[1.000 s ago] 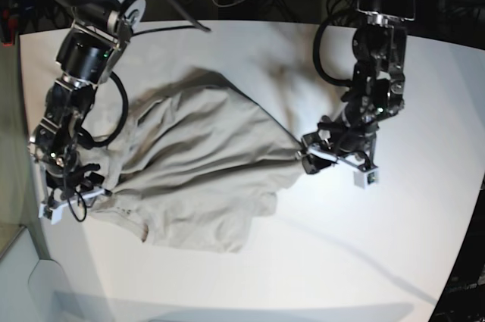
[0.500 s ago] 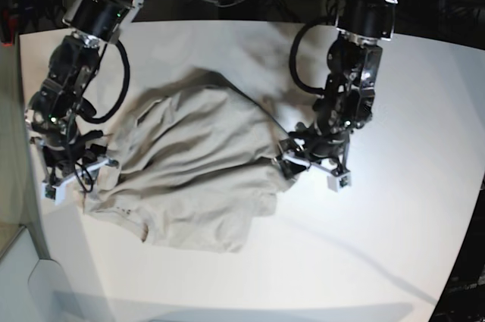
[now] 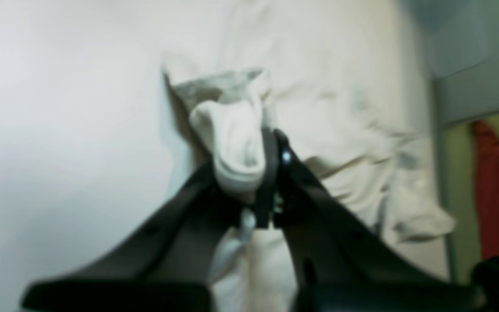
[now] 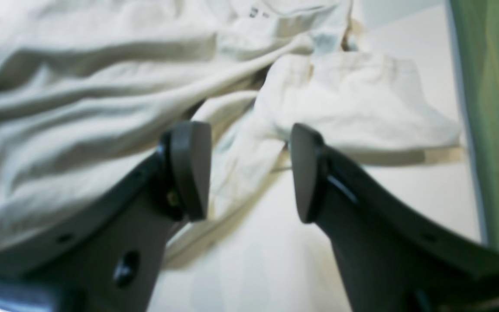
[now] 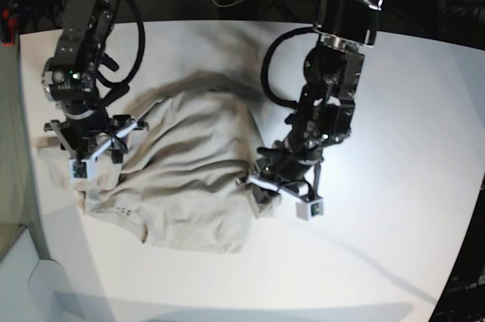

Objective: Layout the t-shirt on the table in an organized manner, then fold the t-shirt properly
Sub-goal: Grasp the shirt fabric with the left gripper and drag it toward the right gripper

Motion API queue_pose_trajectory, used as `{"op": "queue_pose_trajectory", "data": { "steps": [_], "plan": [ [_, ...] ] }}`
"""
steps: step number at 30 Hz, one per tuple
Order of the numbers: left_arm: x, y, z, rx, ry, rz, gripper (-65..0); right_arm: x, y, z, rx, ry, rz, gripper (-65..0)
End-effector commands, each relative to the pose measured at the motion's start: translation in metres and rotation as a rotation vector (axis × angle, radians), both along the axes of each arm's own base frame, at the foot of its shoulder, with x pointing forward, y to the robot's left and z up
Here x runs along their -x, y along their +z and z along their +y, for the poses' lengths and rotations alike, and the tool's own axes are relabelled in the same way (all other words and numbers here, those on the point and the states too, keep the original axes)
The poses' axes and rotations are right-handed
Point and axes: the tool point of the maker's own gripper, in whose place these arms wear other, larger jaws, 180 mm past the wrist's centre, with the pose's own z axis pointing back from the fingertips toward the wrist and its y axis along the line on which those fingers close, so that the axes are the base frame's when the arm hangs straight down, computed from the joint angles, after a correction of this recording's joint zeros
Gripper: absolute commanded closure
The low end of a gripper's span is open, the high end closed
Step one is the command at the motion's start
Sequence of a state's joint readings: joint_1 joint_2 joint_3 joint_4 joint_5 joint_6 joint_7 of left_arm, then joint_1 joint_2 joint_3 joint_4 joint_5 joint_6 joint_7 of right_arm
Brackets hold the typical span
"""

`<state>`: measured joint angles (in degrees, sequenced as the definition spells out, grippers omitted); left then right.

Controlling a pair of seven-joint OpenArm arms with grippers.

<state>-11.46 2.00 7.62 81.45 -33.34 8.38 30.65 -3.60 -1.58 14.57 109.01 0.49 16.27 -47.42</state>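
Left hand (image 3: 261, 173): pinched closed on a bunched fold of the t-shirt (image 5: 189, 178).
Right hand (image 4: 249, 173): fingers apart, gripping nothing, over the shirt's edge.
T-shirt: crumpled on the white tabletop (image 5: 394, 231).

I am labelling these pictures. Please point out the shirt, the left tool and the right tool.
shirt (image 5: 189, 163): base view, middle of the cloth.
left tool (image 3: 263, 173): left wrist view, tips shut on a shirt fold.
right tool (image 4: 249, 171): right wrist view, gap between open tips.
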Motion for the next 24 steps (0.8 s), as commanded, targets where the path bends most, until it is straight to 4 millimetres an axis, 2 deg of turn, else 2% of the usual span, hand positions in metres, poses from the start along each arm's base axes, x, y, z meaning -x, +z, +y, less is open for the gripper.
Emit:
{"op": "queue_pose_trajectory", "data": {
  "steps": [1, 5, 10, 13, 17, 21, 24],
  "plan": [
    [-0.016, 0.036, -0.005, 0.032, 0.008, -0.094, -0.3, -0.005, 0.012, 0.001, 0.013, 0.024, -0.046, -30.6],
    [-0.027, 0.070, -0.031, 0.087, -0.015, -0.155, -0.3, 0.005, 0.002, 0.003, 0.012, 0.030, -0.014, -30.6],
    [-0.024, 0.101, -0.049, 0.108, -0.054, -0.232, -0.3, 0.014, -0.006, 0.002, 0.017, 0.030, 0.013, -30.6],
    [-0.020, 0.130, -0.046, 0.126, -0.050, -0.307, -0.3, 0.016, -0.007, -0.001, 0.022, 0.028, 0.017, -30.6],
    [-0.010, 0.150, -0.024, 0.096, -0.039, -0.382, -0.3, 0.016, -0.007, -0.003, 0.031, 0.029, 0.018, -30.6],
    [0.001, 0.178, -0.012, 0.081, -0.036, -0.470, -0.3, 0.015, -0.005, -0.002, 0.029, 0.030, 0.014, -30.6],
    [0.005, 0.183, -0.010, 0.079, -0.035, -0.486, -0.3, 0.013, -0.004, -0.001, 0.028, 0.031, 0.009, -30.6]
  ]
}}
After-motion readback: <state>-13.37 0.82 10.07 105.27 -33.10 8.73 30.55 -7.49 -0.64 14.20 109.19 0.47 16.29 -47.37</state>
